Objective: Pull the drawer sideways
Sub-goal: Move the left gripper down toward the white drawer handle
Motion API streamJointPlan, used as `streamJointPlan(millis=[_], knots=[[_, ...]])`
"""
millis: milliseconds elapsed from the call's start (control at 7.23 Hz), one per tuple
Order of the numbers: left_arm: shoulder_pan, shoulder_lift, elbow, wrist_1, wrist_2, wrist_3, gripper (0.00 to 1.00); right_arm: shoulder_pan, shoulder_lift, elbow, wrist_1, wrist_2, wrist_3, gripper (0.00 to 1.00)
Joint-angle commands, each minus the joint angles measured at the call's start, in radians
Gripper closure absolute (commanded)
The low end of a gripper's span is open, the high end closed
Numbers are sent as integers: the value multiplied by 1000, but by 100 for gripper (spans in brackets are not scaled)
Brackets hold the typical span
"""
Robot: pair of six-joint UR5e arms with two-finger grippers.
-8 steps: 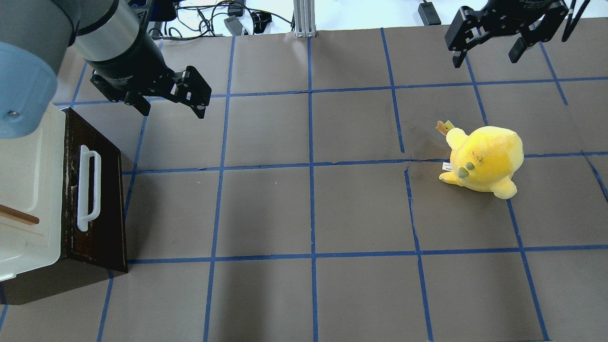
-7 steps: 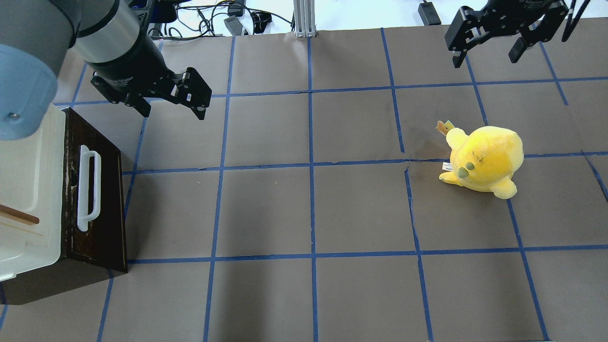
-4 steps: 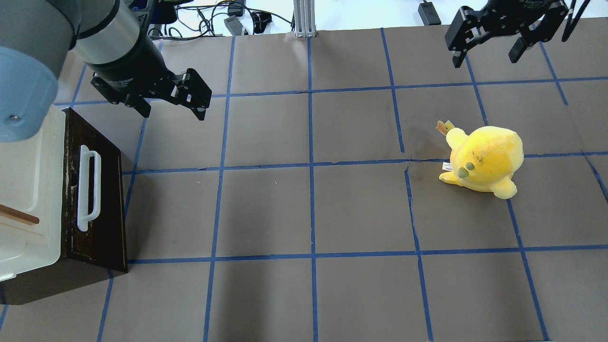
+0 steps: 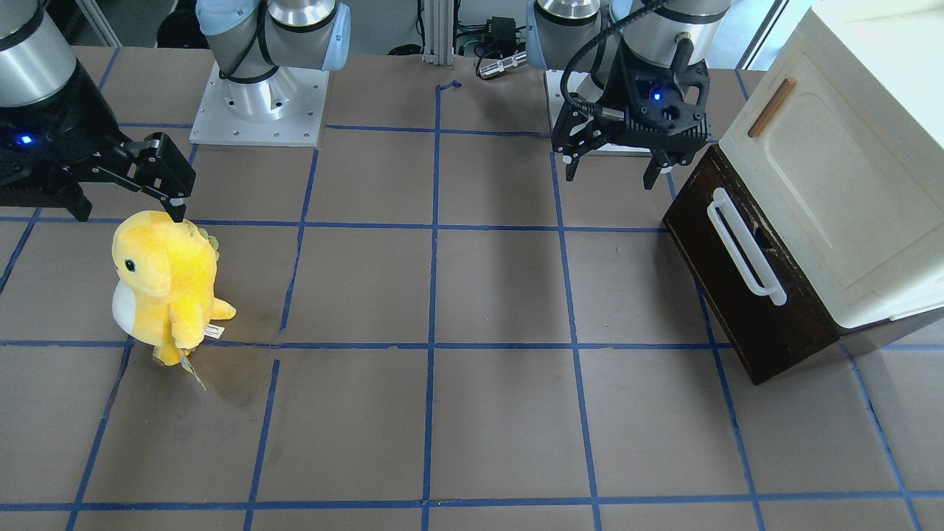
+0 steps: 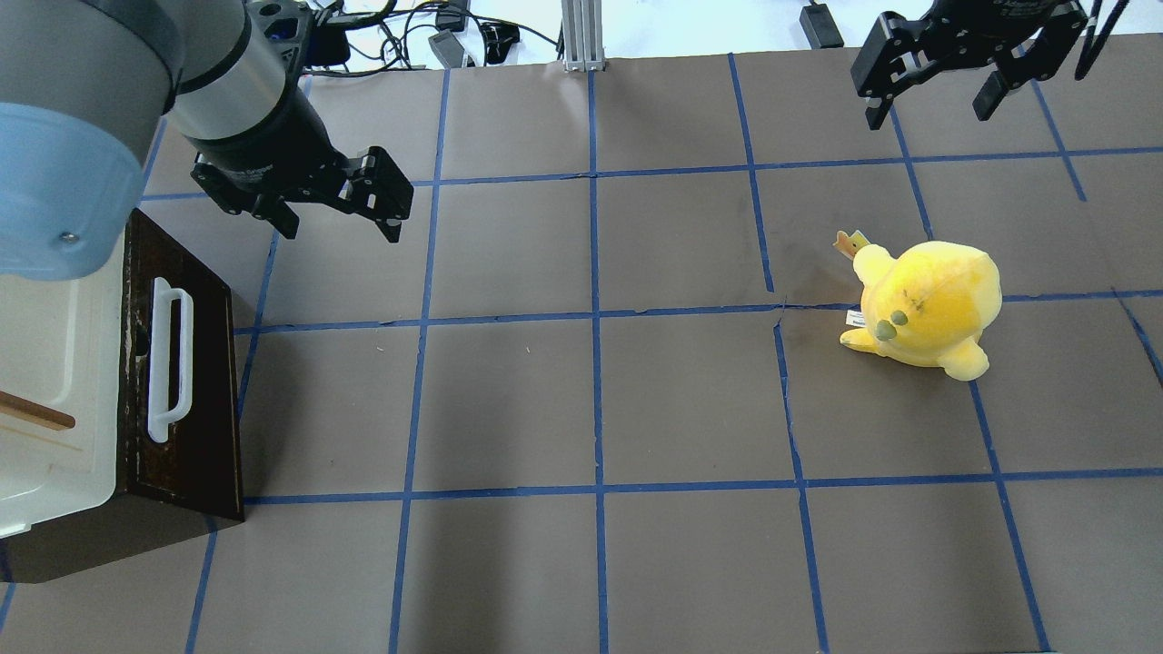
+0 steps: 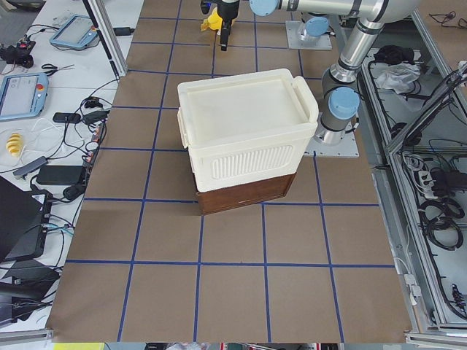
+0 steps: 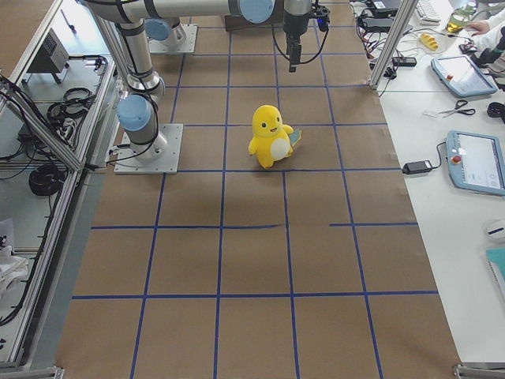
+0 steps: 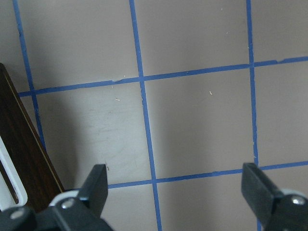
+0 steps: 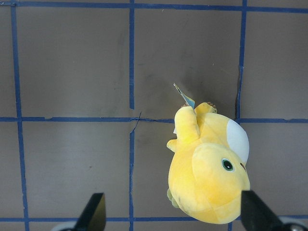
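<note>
The drawer (image 5: pixel 207 391) is sitting at the table's (image 5: pixel 591 409) left edge in the overhead view, under a cream box (image 5: pixel 54 363). Its dark front is facing the open table and is looking pushed in flush. Its white handle (image 5: pixel 169 360) is running along the front with nothing gripping it. The left gripper (image 5: pixel 343 232) is hovering over the table just beyond the drawer's far corner, near the front but apart from it, and its fingers are pointing down and spreading wide around nothing. In the left wrist view the dark front and a bit of the handle are showing in the bottom-left corner, beside one fingertip, with bare table between the fingers. The right gripper (image 5: pixel 927 118) is hanging above the far right of the table, also gaping wide and holding nothing. A yellow plush (image 5: pixel 927 304) is standing below it, well apart from the drawer.
</note>
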Motion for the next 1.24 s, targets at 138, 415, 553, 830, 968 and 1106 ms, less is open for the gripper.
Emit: streamJointPlan(millis=[138,415,553,830,968,1106], knots=[[-25,-105,-79,35,156,-100,0,0,0,0,0,0,0,0],[-54,-205,-129,20,455,-187,0,0,0,0,0,0,0,0],[-57,-239,-182,23,547,-243,0,0,0,0,0,0,0,0],[-80,-295,-261,31,866,-299,0,0,0,0,1,0,0,0],[-88,-331,-284,24,1002,-369,0,0,0,0,0,0,0,0],[-88,-368,-299,21,1101,-390,0,0,0,0,0,0,0,0]])
